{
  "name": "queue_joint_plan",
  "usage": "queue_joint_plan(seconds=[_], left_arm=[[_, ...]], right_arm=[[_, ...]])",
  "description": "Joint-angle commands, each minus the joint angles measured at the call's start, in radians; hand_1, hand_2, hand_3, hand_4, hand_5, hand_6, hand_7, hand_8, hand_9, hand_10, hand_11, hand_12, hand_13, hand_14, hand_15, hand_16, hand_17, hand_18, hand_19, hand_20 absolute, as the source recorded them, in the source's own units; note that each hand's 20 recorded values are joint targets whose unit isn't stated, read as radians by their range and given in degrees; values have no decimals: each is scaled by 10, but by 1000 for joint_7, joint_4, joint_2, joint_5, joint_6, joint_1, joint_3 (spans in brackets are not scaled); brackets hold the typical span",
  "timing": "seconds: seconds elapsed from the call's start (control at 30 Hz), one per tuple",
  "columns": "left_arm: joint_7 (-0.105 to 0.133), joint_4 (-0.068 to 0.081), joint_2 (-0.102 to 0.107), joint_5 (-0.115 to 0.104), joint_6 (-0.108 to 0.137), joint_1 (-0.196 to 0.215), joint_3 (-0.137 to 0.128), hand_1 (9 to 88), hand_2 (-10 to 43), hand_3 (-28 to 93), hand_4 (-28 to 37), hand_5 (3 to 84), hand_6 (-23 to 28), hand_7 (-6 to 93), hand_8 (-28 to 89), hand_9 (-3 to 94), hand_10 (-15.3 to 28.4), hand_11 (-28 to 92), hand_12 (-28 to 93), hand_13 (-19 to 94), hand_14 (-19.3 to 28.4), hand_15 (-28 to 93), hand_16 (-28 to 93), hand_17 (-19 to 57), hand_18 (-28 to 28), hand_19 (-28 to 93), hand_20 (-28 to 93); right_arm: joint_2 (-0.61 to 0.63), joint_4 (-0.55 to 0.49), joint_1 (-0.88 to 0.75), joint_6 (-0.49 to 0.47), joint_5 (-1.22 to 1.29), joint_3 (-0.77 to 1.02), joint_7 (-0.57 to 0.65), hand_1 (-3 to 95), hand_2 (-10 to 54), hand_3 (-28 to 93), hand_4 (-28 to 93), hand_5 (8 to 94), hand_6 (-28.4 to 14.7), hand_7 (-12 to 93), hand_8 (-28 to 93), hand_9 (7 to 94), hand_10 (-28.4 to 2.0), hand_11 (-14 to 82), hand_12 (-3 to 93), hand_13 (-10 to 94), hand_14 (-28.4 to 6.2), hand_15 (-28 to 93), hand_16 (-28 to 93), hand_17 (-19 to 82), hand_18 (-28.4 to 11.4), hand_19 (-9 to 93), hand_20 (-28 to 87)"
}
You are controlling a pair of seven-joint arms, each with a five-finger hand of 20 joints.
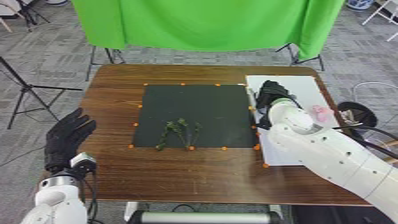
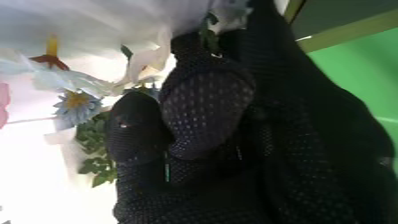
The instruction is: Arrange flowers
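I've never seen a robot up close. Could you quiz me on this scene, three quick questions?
1. True or false: the green stems lie on the dark mat.
2. Which is over the white board?
A) the left hand
B) the right hand
3. Fill in the colour: beyond the table hangs a ____ cloth.

Key: 1 true; 2 B; 3 green

Even, moderate light covers the brown counter (image 1: 111,170) in the head view, with the white board (image 1: 302,85) bright at the right and the right hand (image 1: 273,92) nearly black. In the right wrist view, glare burns the lower left to blank white.
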Motion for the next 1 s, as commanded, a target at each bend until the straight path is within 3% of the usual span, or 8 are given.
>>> queue_joint_plan(seconds=[0.03,0.17,0.23,0.57,0.83,1.0], left_arm=[[-7,7,-13,-4,-17,6,-12,405,65,683,-172,491,28,172,-85,473,132,233,117,457,159,261,-18,245,145,168,330],[-13,14,-16,-3,-24,1,-19,405,65,682,-172,490,29,171,-84,472,132,233,116,457,159,262,-18,245,145,168,330],[-9,9,-16,-4,-18,5,-16,405,65,682,-172,490,29,171,-84,471,131,232,116,457,159,262,-18,245,145,168,329],[-14,13,-14,-5,-18,2,-16,407,66,680,-172,490,30,169,-84,472,132,233,116,457,159,262,-19,245,145,168,329],[-22,17,-9,-4,-24,-2,-18,407,66,679,-171,491,31,167,-83,472,132,233,116,457,158,262,-19,245,145,168,329],[-20,11,-5,-4,-14,2,-13,407,67,679,-172,491,32,167,-83,472,131,233,116,457,159,262,-19,244,145,169,329]], right_arm=[[-12,15,-44,27,-15,-51,-5,644,-95,558,-165,763,-25,185,100,902,-115,77,335,937,-17,549,261,683,-97,910,389],[-8,11,-39,38,-1,-58,-4,677,-95,561,-148,813,-30,203,113,933,-112,112,350,937,-8,566,239,713,-77,886,396],[-7,14,-33,73,-16,-70,-8,680,-95,569,-138,821,-30,211,110,935,-112,119,362,937,-6,569,236,716,-72,881,400],[15,-9,21,240,-96,-82,-55,658,-95,605,-84,830,-40,248,110,933,-114,125,424,937,-1,571,255,722,-62,864,439],[46,-84,66,259,-108,-91,-96,650,-95,613,-69,833,-39,261,108,930,-112,126,436,937,0,571,266,725,-61,859,455],[56,-138,68,270,-87,-87,-114,646,-95,617,-68,831,-39,265,108,929,-112,128,439,937,1,572,269,726,-60,858,459]])
